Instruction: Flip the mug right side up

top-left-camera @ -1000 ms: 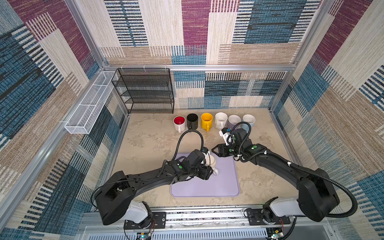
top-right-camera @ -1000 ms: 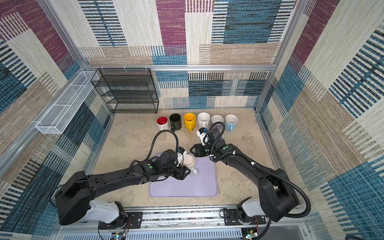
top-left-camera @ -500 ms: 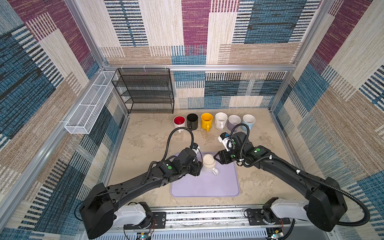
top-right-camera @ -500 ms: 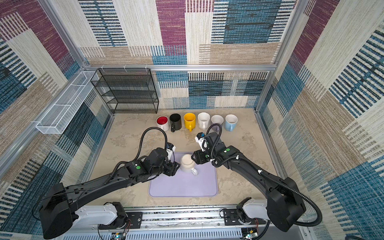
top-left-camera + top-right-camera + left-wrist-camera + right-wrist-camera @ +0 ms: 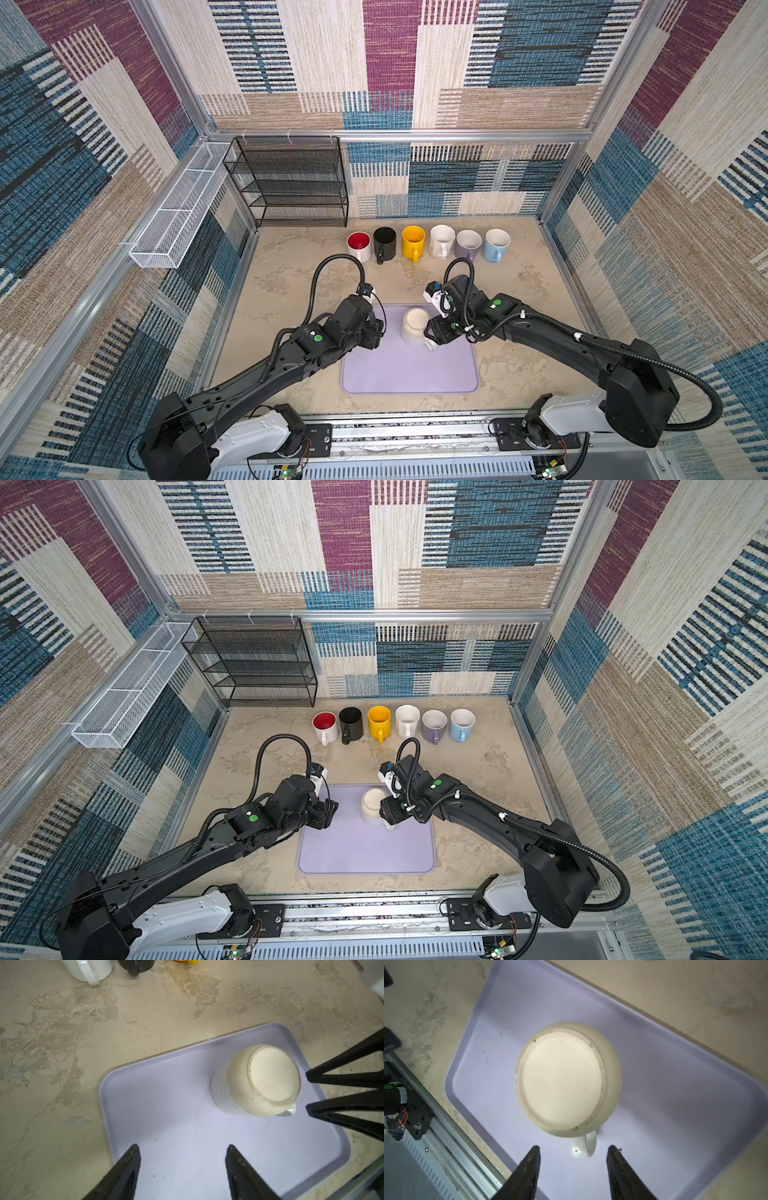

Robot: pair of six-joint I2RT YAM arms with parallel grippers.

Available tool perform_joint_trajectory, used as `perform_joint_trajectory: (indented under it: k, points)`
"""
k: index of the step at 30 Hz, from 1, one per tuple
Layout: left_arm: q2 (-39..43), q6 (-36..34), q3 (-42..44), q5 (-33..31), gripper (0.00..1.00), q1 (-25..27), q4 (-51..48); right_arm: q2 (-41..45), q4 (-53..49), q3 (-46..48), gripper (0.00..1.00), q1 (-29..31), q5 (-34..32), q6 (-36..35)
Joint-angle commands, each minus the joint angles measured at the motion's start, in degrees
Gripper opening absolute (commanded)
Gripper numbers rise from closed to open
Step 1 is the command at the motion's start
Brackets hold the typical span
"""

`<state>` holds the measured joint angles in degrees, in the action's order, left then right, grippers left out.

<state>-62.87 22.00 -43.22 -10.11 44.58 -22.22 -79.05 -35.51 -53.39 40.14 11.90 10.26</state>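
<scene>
The cream mug (image 5: 566,1080) was bottom-up on the lilac tray (image 5: 166,1126), so the right gripper (image 5: 574,1148) sat open and empty, lined up with its handle (image 5: 583,1147), probably for the flip; left gripper (image 5: 182,1147) open too.

the left arm (image 5: 286,365) and right arm (image 5: 552,332) are matte black, blocky links with white housings (image 5: 253,432) at the ends farthest from the left gripper (image 5: 182,1147) and right gripper (image 5: 573,1148). just behind each gripper sit a round green dot (image 5: 318,338), a small white camera block (image 5: 435,296) and a looping ribbed black hose (image 5: 340,256). the fingers (image 5: 529,1172) are black, tapered and finely ridged inside.
</scene>
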Motion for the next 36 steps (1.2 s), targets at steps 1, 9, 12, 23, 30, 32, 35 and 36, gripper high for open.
perform_joint_trajectory:
  k: [1,9,12,23,30,32,35,36]
  points:
    - [0.6,-1.4,0.4,-0.5,0.67,-0.3,-1.1,-0.9,-0.7,-0.7,0.52,0.8,-1.4,-0.1]
    - [2.1,-1.3,0.9,-1.2,0.67,-0.8,-1.9,-3.9,-2.2,-1.3,0.48,1.8,-3.8,0.0]
    - [2.5,-1.2,1.3,-1.2,0.67,-0.9,-2.1,-4.6,-2.3,-1.4,0.47,2.0,-4.2,0.0]
    - [2.8,-1.1,1.3,-1.0,0.67,-1.2,-2.1,-6.5,-1.4,-1.5,0.43,3.0,-5.3,0.7]
    - [3.0,-1.1,1.4,-1.1,0.67,-1.2,-2.4,-8.1,-1.0,-2.2,0.41,4.2,-6.8,1.3]
    - [3.1,-1.0,1.4,-1.1,0.67,-1.2,-2.4,-8.7,-0.9,-2.5,0.40,4.5,-7.1,1.6]
    - [3.3,-1.0,1.6,-1.2,0.67,-1.2,-2.6,-9.4,-0.9,-3.0,0.40,4.9,-8.4,1.8]
    - [3.4,-1.1,1.6,-1.1,0.67,-1.2,-2.6,-9.6,-0.9,-3.1,0.39,4.9,-8.5,1.9]
